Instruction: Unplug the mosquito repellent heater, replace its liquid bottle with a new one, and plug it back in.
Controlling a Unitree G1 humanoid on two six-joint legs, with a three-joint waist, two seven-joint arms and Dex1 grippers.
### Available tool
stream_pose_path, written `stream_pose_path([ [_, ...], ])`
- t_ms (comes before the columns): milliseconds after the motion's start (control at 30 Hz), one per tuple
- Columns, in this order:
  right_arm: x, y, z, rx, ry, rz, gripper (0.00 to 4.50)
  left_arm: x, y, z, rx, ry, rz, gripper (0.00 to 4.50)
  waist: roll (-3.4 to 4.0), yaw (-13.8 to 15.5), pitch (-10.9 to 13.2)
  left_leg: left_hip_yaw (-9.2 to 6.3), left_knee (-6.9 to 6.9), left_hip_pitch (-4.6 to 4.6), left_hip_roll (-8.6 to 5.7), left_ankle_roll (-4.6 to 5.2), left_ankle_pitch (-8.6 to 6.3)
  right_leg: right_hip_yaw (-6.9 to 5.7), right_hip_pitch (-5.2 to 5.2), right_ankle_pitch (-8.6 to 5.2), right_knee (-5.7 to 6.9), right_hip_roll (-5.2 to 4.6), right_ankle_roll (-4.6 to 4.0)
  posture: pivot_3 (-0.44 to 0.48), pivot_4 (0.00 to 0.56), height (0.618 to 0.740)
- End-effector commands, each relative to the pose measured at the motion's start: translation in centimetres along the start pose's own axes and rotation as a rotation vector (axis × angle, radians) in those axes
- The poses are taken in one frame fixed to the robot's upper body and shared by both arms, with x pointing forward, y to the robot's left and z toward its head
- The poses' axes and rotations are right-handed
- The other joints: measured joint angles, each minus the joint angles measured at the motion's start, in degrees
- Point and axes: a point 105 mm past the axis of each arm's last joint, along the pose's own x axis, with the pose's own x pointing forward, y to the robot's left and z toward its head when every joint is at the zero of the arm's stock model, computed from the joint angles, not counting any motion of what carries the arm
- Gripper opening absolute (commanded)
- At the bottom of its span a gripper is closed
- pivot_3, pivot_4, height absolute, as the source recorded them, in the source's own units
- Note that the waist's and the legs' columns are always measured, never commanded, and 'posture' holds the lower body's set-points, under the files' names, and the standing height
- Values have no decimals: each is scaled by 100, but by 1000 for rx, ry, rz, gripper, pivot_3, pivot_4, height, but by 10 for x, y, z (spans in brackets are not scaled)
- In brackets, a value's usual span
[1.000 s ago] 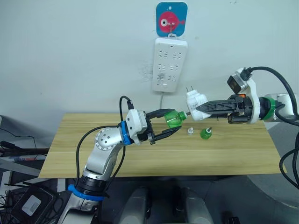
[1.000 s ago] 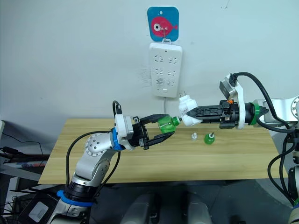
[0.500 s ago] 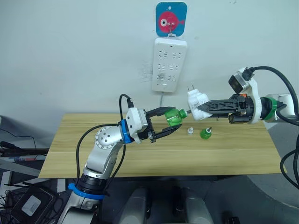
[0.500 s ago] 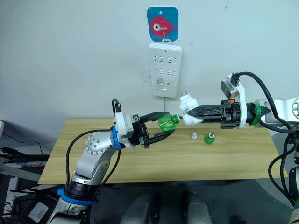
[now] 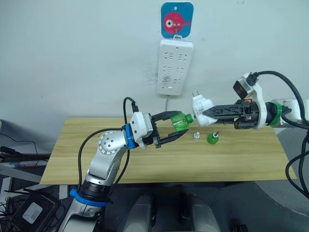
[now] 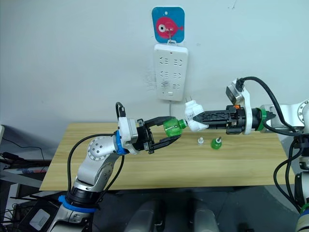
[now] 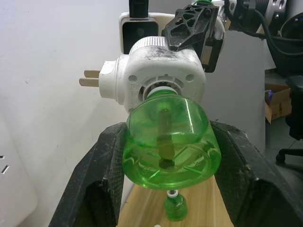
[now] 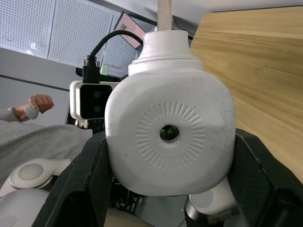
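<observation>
You have the mosquito repellent heater (image 5: 202, 104) clamped in your right gripper (image 5: 208, 112), held in the air above the table (image 5: 145, 159) below the power strip (image 5: 175, 67). Your left gripper (image 5: 179, 129) is closed on the green liquid bottle (image 5: 180, 121), its neck meeting the heater's underside. A second green bottle (image 5: 212, 138) and a small white cap (image 5: 196, 136) stand on the table nearby.

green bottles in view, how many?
2. One bottle is held in the left tool, its neck at the heater gripped by the right tool. A smaller one stands on the table.
</observation>
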Motion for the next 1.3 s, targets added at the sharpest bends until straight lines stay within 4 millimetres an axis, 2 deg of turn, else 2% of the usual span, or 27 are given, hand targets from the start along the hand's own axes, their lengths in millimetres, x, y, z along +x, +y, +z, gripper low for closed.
stream_pose_path([
  [33, 6, 15, -1, -52, 27, 34, 2938, 8, -7, 16, 57, -57, -41, 2268, 0, -2, 0, 0, 0, 0, 0, 0, 0, 0, 0, 0, 0, 0, 0, 15, 212, 740],
  [300, 20, 24, -8, -102, 57, 67, 2938, 14, -9, 16, 52, -67, -50, 2268, 0, -4, 0, 0, 0, 0, 0, 0, 0, 0, 0, 0, 0, 0, 0, 11, 213, 740],
  [500, 22, 24, -12, -115, 72, 58, 2938, 14, -6, 16, 47, -70, -46, 2268, 0, -4, 0, 0, 0, 0, 0, 1, 0, -1, -1, 0, -1, 0, 1, 11, 213, 740],
  [533, 22, 23, -13, -115, 73, 55, 3684, 13, -5, 16, 44, -68, -42, 2268, 0, -3, 0, 0, 0, 0, 0, 1, 0, -1, -1, 0, -1, 0, 1, 11, 213, 740],
  [567, 21, 23, -14, -116, 76, 55, 3924, 12, -4, 15, 42, -66, -38, 2268, 0, -2, 0, -1, 0, 0, 0, 1, 0, -2, 0, 0, -1, 0, 1, 11, 213, 740],
  [600, 20, 24, -15, -117, 78, 55, 4353, 12, -3, 15, 41, -64, -34, 2268, 0, -2, 0, -1, 0, 0, 0, 1, -1, -1, 0, 0, -1, 0, 1, 11, 213, 740],
  [633, 20, 23, -19, -119, 88, 46, 4467, 11, -1, 15, 39, -63, -29, 2268, 0, -3, 0, 0, 0, -1, 0, 2, -1, 0, 0, 0, -1, -1, 1, 11, 213, 740],
  [800, 21, 24, -35, -146, 147, 32, 4467, 11, 3, 15, 39, -63, -17, 2268, 0, -2, 0, 0, 0, 0, 0, 2, -1, -1, -1, 0, -1, -1, 2, 14, 209, 740],
  [933, 15, 24, -55, -185, 235, 15, 4467, 10, 6, 16, 43, -65, -8, 2268, 0, 0, 0, -1, 0, -1, 0, 2, -1, -2, -1, -1, -1, -1, 2, 17, 206, 740],
  [1033, 5, 9, -65, -247, 270, -85, 4467, 8, 6, 17, 42, -67, -10, 2268, 0, 27, 0, -2, 0, -2, 0, 2, -2, -5, 0, -1, -3, -1, 3, 21, 204, 740],
  [1133, -8, -29, -43, -307, 164, -245, 4467, 6, 2, 17, 32, -66, -32, 2268, 1, 25, -1, 0, 3, -2, -1, 4, -3, -3, 1, 0, -5, -1, 8, 23, 201, 740],
  [1233, -21, -51, -21, -352, 84, -317, 3897, 4, 1, 19, 31, -63, -44, 2268, 2, 13, -2, 6, 8, 1, 0, 3, -2, 1, 0, 9, -5, 0, 21, 23, 196, 740],
  [1300, -23, -59, -4, -372, 26, -340, 3219, 2, 2, 21, 33, -63, -48, 2268, 3, 2, -2, 7, 9, 1, 1, 2, -1, 2, -2, 9, -4, 0, 21, 21, 191, 740],
])
